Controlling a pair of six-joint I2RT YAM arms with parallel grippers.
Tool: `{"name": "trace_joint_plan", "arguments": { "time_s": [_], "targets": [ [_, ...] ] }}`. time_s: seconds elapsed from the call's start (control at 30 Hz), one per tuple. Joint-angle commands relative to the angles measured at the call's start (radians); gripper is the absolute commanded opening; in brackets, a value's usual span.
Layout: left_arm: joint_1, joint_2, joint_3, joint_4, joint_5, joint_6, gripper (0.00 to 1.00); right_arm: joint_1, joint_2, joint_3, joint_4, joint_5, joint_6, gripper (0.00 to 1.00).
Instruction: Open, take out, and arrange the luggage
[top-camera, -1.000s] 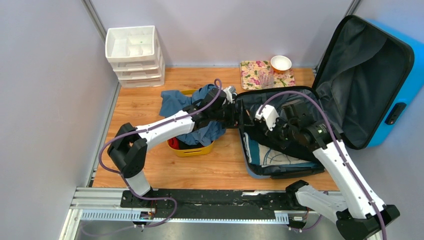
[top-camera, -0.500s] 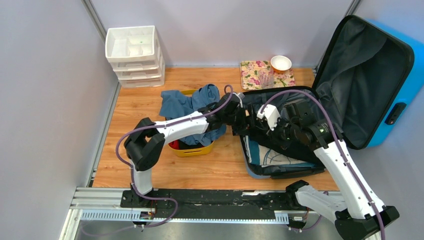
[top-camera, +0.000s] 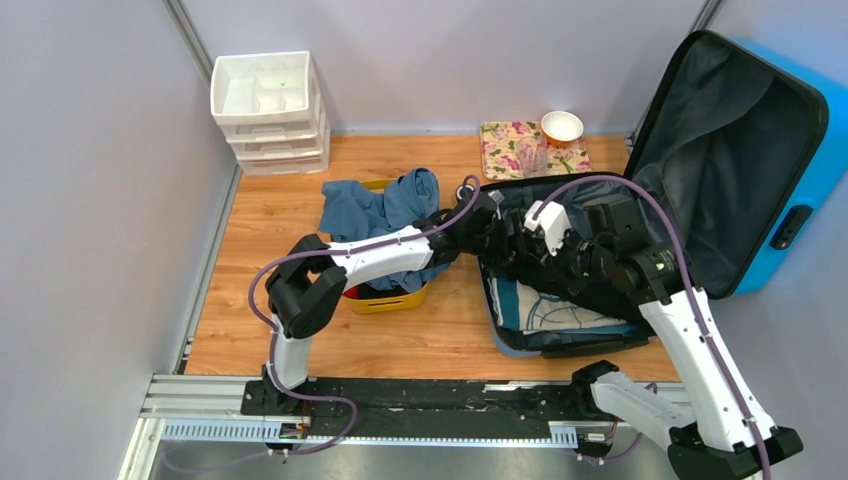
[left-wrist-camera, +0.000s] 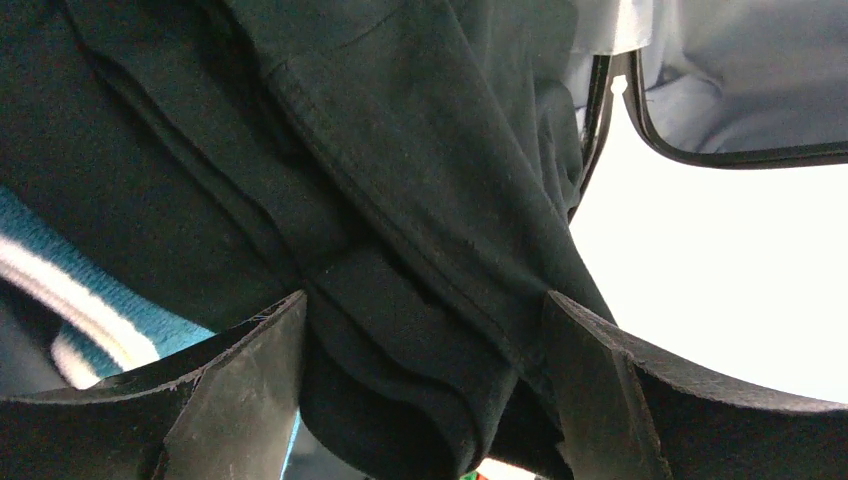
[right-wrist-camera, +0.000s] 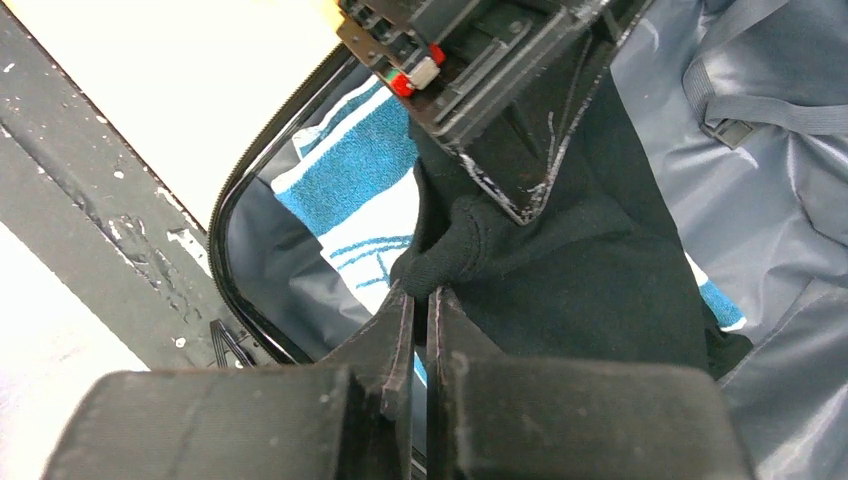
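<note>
The luggage (top-camera: 790, 130) lies open on the table (top-camera: 270, 210), its lid propped up beyond both arms, and both grippers are above its lower half. The step in hand looks like lifting out the black garment (left-wrist-camera: 400, 170). The right gripper (right-wrist-camera: 421, 292) has its fingers pressed nearly together on a small bunched fold of that cloth, right at its tips. The left gripper (left-wrist-camera: 425, 297) is spread wide, one finger on either side of a thick ridge of the same garment, with nothing clamped yet. To do this well, the left gripper should probably sink a little deeper, so that the ridge sits well between its fingers, before it closes; a bite at the tips alone would likely slip. Just under and beside the right gripper's fingers lies a teal-and-white striped towel (right-wrist-camera: 350, 170), so the pinch should take only the black cloth. Once both hold, a straight upward lift seems wise, to clear the zip edge close beside the right gripper, before carrying towards the yellow tub (top-camera: 385, 300) behind the left gripper.
</note>
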Motion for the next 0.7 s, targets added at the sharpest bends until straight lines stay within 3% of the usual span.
{"name": "trace_joint_plan", "arguments": {
  "time_s": [0.0,0.17,0.67],
  "targets": [
    [-0.007,0.033,0.058,0.062,0.003,-0.064,0.9,-0.001,-0.032,0.049,0.011,-0.076,0.004,0.0],
    [-0.007,0.05,0.051,0.108,0.018,-0.135,0.91,-0.001,-0.041,0.044,0.008,-0.092,0.007,0.0],
    [-0.01,0.093,0.078,0.217,0.035,-0.165,0.91,-0.001,-0.039,0.022,0.006,-0.23,0.025,0.0]
  ]
}}
